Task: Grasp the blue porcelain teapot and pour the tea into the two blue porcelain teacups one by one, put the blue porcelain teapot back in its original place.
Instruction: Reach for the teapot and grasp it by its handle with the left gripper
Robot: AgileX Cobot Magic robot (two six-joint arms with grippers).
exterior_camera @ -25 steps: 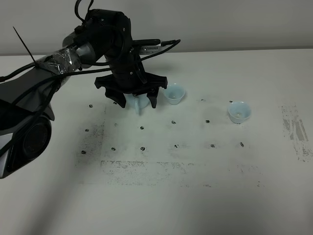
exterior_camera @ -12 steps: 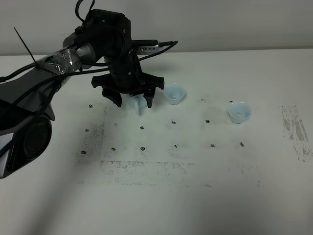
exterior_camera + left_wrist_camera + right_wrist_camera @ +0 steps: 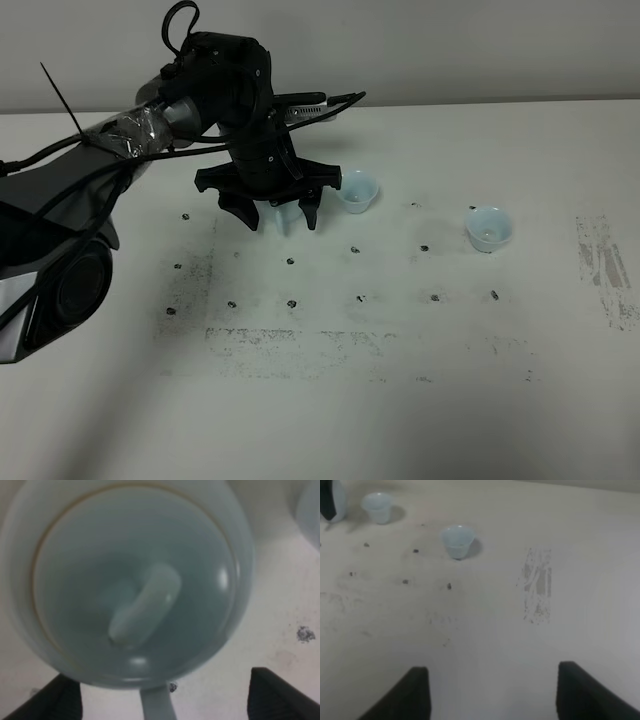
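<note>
While the left end effector [image 3: 281, 217] hangs spread open over the blue porcelain teapot [image 3: 135, 590] on the bench [image 3: 420, 400], one teacup [image 3: 357, 191] stands just beside it and the other teacup [image 3: 489, 228] farther off. The right end effector [image 3: 492, 692] is open too.

High overview; wrist close-up over teapot [image 3: 135, 585]

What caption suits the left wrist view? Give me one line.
Open left gripper poised directly above the lidded, round, pale-blue glazed porcelain teapot.

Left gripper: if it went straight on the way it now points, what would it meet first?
The teapot: its lid knob sits centred under the open left gripper, probably first contact, though depth is unclear.
</note>
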